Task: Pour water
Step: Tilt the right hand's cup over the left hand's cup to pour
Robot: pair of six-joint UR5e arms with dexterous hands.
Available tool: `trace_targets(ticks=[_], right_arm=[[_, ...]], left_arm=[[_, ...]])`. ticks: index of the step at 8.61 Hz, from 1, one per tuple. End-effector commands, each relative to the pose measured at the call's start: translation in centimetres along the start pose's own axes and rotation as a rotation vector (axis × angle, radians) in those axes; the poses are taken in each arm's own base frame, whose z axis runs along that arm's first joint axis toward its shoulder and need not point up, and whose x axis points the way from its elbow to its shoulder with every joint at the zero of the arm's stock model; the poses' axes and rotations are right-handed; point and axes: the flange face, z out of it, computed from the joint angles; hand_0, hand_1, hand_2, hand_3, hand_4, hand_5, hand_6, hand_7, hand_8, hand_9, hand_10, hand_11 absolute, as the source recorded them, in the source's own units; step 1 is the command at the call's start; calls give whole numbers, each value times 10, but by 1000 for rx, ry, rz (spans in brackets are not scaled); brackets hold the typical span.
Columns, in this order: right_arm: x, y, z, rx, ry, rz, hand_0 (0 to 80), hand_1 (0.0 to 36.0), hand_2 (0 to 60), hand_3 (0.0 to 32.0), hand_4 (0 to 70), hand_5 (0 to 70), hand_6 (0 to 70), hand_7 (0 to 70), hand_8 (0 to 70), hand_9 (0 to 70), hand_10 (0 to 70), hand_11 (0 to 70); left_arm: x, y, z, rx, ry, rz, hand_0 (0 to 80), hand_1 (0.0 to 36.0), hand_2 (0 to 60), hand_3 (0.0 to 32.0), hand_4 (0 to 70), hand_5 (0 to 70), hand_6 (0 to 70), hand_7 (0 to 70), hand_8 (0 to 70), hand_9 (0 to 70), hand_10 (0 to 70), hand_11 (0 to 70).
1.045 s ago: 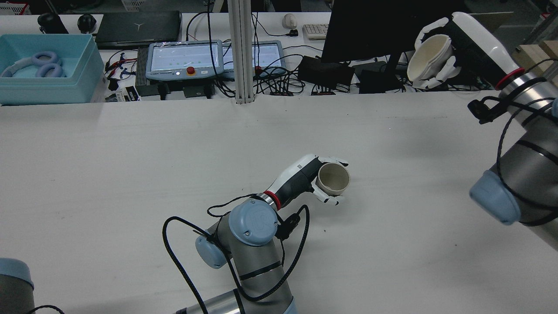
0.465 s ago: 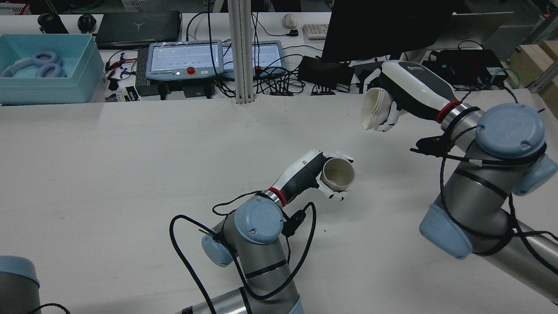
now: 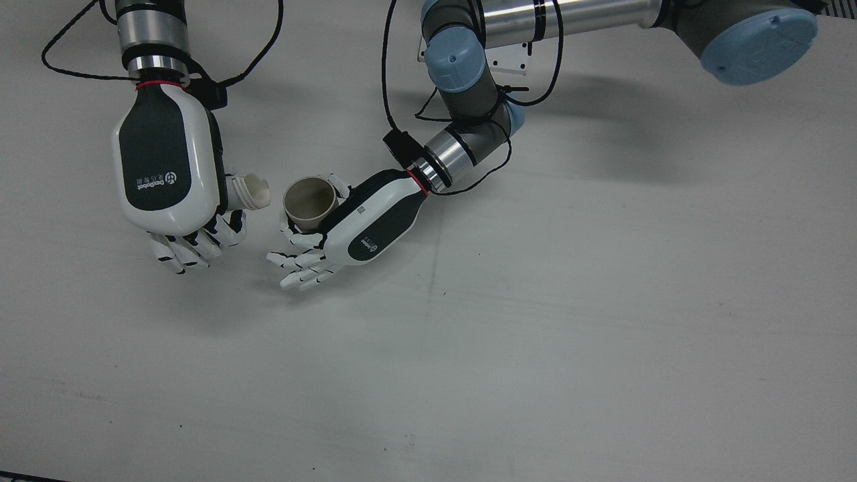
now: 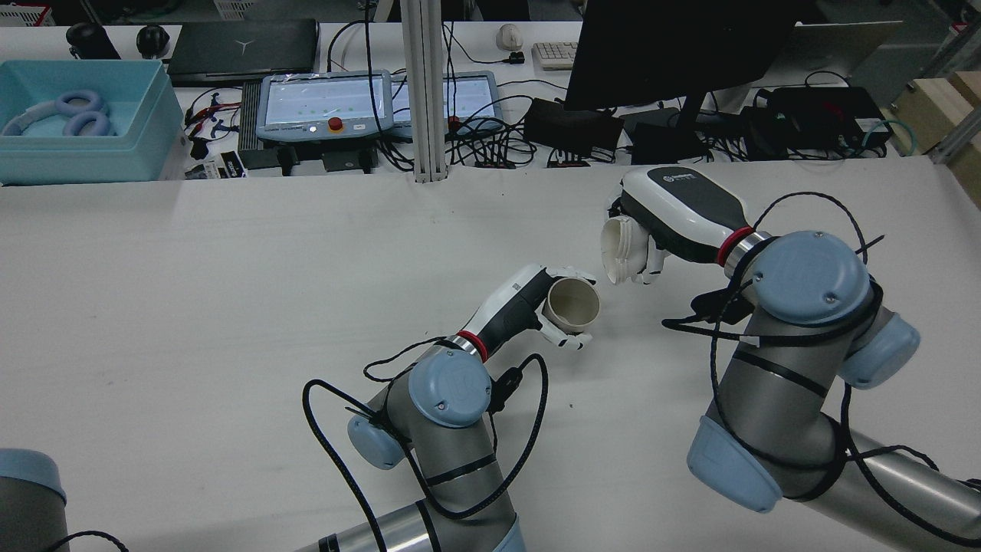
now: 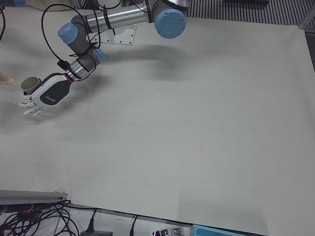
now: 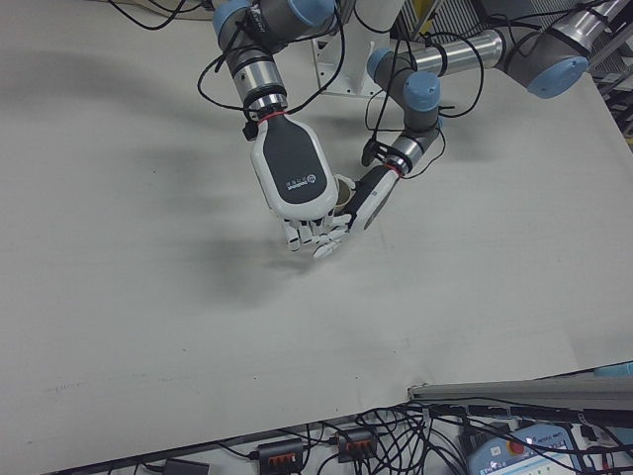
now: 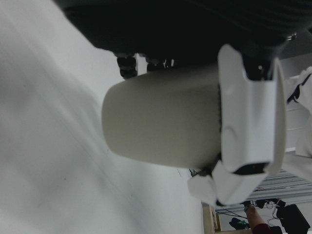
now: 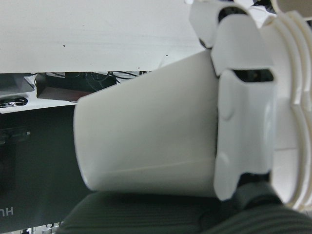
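Observation:
My left hand point(image 3: 348, 227) is shut on a beige cup point(image 3: 309, 201), which stands open-mouthed near the table's middle; the fingers point(image 3: 298, 268) splay out past it. In the rear view this cup point(image 4: 571, 304) sits at the end of the left hand point(image 4: 517, 303). My right hand point(image 4: 674, 215) is shut on a white ribbed cup point(image 4: 619, 249) that is tipped on its side, mouth toward the beige cup, a short gap away. From the front, the right hand point(image 3: 167, 167) covers most of the white cup point(image 3: 251, 191). No water shows.
A desk beyond the table's far edge carries a blue bin point(image 4: 80, 126), a teach pendant point(image 4: 322, 103), a dark monitor point(image 4: 674, 46) and many cables. A metal post point(image 4: 425, 92) stands at the back middle. The white table point(image 3: 602, 301) stretches wide around both hands.
My right arm swung the white cup from high at the back right down and left, next to the beige cup, tipping it sideways. The left hand with its cup shifted slightly left.

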Motion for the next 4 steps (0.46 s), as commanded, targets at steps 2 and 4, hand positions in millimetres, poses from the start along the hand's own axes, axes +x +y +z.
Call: trace_targets(ticks=[2, 4], right_arm=[[11, 26, 28, 9, 76, -41, 800, 360, 600, 0, 700, 700, 656, 666, 392, 485, 240, 378], [15, 25, 31, 12, 86, -59, 800, 360, 600, 0, 700, 700, 635, 643, 389, 479, 242, 382]], left_arm=[[-5, -30, -3, 49, -8, 51, 641, 360, 600, 0, 700, 700, 218, 236, 100, 97, 56, 99], [4, -40, -2, 54, -2, 56, 641, 360, 600, 0, 700, 700, 218, 237, 101, 100, 58, 103]])
